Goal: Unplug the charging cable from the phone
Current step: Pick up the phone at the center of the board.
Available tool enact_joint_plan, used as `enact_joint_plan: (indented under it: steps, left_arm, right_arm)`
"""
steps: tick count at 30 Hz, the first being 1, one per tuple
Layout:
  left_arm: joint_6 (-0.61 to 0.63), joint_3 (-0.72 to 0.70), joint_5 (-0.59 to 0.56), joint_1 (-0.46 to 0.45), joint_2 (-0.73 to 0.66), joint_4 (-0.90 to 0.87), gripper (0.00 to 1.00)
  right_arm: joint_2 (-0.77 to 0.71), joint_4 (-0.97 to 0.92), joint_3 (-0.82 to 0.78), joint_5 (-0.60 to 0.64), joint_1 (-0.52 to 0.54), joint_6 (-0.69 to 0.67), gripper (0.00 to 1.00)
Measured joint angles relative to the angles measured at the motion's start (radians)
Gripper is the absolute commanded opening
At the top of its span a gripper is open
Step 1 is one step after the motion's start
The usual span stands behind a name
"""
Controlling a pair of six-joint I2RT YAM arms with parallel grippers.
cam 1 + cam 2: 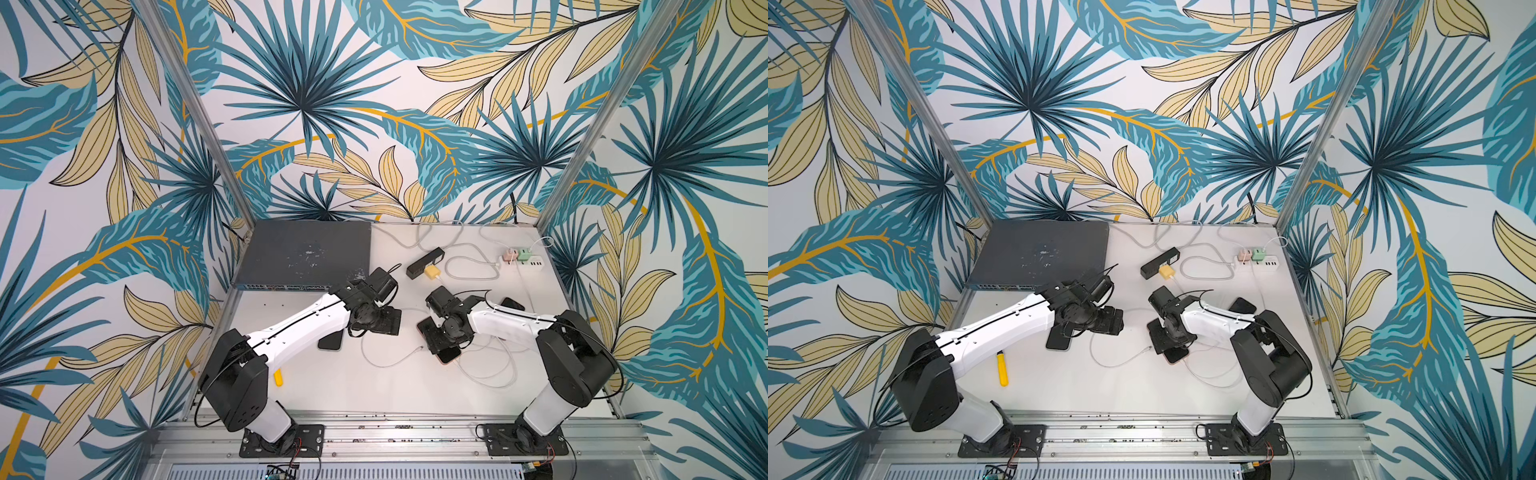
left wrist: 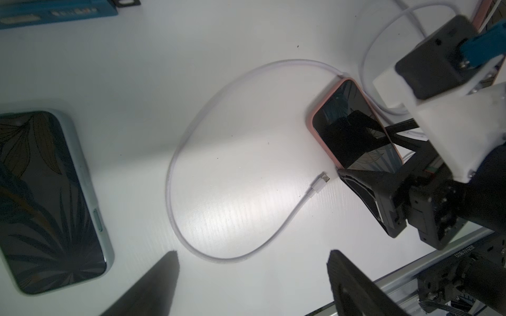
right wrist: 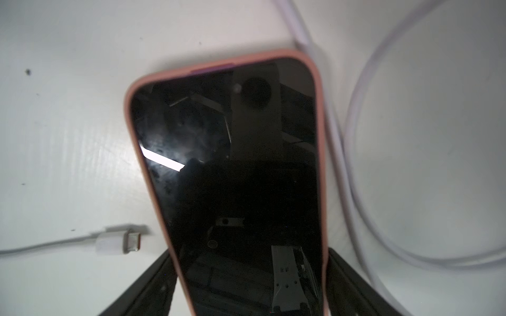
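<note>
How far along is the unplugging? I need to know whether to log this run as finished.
Not done yet, it seems: the white cable's connector lies free on the table beside the pink-cased phone, but a cable still runs from the phone's near end. In hand: the right gripper straddles the phone's end; whether it grips is unclear. The left gripper is open and empty. Left: gripping the phone and pulling its cable out, probably.

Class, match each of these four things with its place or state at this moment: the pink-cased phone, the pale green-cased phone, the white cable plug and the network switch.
Column A
1. pink-cased phone
2. pale green-cased phone
3. white cable plug
4. network switch

Column B
a. lying free, in no socket
b. at the far left corner of the table
c. between the jaws of the right gripper
d. partly under the left arm

Pairs: 1-c, 2-d, 3-a, 4-b
</note>
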Motion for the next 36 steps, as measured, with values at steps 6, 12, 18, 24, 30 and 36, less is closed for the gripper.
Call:
enact_joint_plan:
  steps: [6,12,18,24,30,36]
  left_arm:
    - [0.0,-0.003,0.0,0.0,0.0,0.002,0.88]
    - [-0.002,-0.005,0.003,0.0,0.0,0.006,0.88]
    - [-0.003,-0.006,0.014,0.0,0.0,0.011,0.86]
    - [-0.017,-0.013,0.034,-0.003,0.0,0.036,0.86]
    - [-0.036,-0.031,0.057,-0.018,-0.004,0.077,0.86]
    - [-0.082,-0.127,0.094,-0.034,-0.064,0.172,0.85]
  right_arm:
    - [0.001,0.0,0.001,0.0,0.0,-0.006,0.72]
    - [0.003,-0.003,0.005,0.0,0.0,-0.006,0.68]
    - [0.005,-0.022,0.019,0.002,0.0,-0.006,0.63]
    - [0.005,-0.063,0.085,0.018,0.0,-0.009,0.63]
    - [0.005,-0.089,0.148,0.027,0.0,-0.019,0.62]
    - [0.034,-0.113,0.211,0.026,-0.012,-0.042,0.62]
